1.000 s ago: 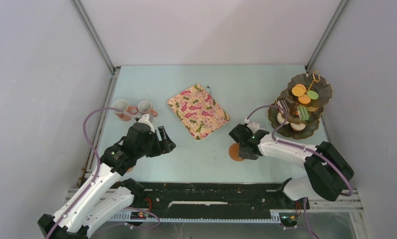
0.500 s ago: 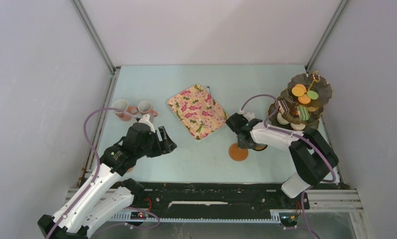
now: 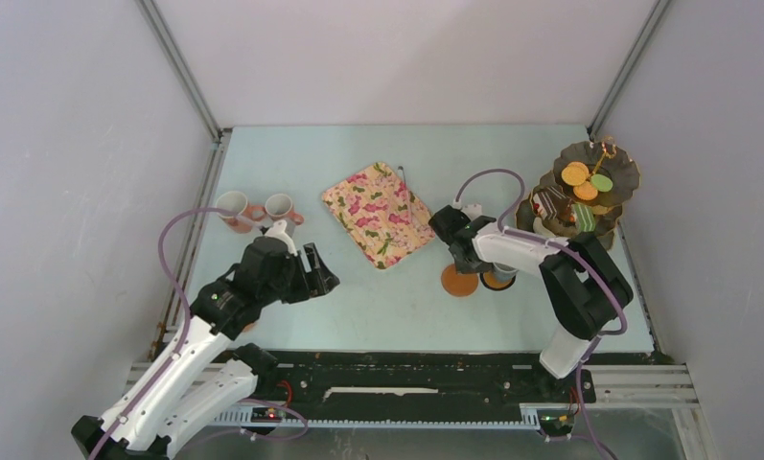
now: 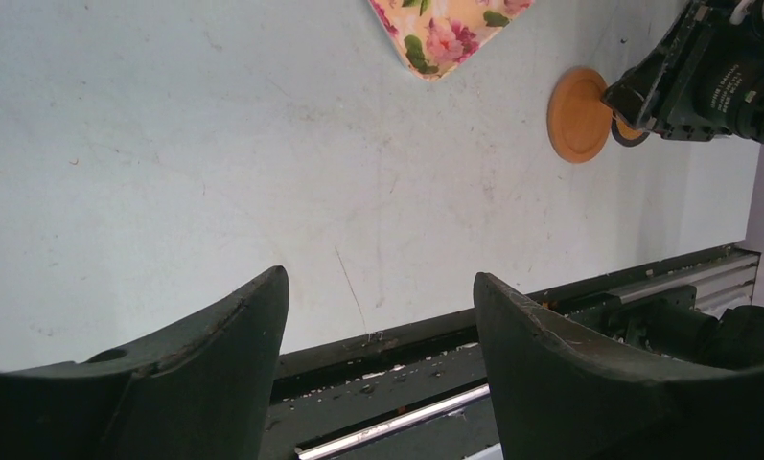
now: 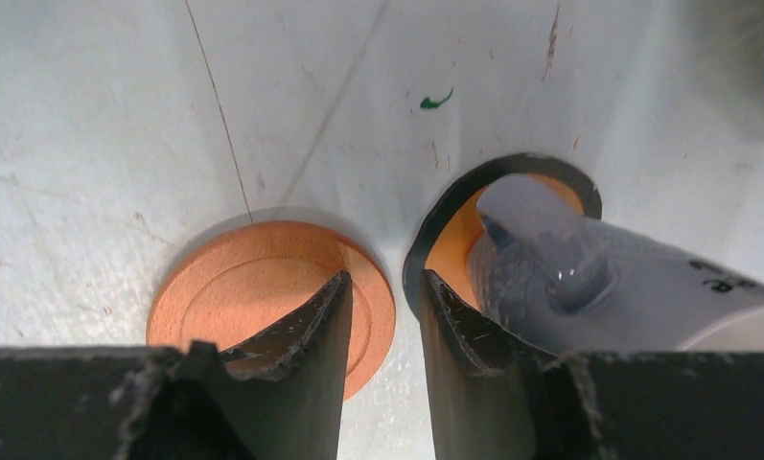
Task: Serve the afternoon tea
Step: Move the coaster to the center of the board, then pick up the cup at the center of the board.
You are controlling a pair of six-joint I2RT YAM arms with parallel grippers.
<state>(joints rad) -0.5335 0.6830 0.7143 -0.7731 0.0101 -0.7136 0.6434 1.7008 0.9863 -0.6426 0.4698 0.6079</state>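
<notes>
1. Left gripper [image 3: 318,271]: left of centre in the top view, held over bare table [image 3: 378,316]. Its jaws stand wide apart with nothing between them.
2. Right gripper [image 3: 472,266]: right of centre in the top view, pointing down at the table. In the wrist view its fingers [image 5: 301,355] are a narrow gap apart, with only table surface and the edge of the bare coaster showing between them and nothing clamped.
3. Bare coaster [image 3: 459,281]: round and orange, flat on the table just below the right gripper. In the wrist view one finger partly hides it.
4. Grey mug [image 3: 500,277]: just right of the bare coaster, sitting on a second, dark-rimmed coaster [image 5: 445,244]. The other finger is close beside the mug; whether they touch cannot be told.
5. Pink mugs [image 3: 232,208] [image 3: 279,206]: side by side at the left of the table, well apart from the grey mug.
6. Stand [image 3: 579,206]: dark, three tiers, at the right of the table.
   - Top tier: orange rounds [image 3: 576,174] and a green one [image 3: 602,182].
   - Middle tier: cake slices [image 3: 550,201].
   - Lowest tier: pale pieces, partly hidden.
7. Tray [image 3: 382,213]: floral, set at an angle in mid-table between the pink mugs and the stand.
</notes>
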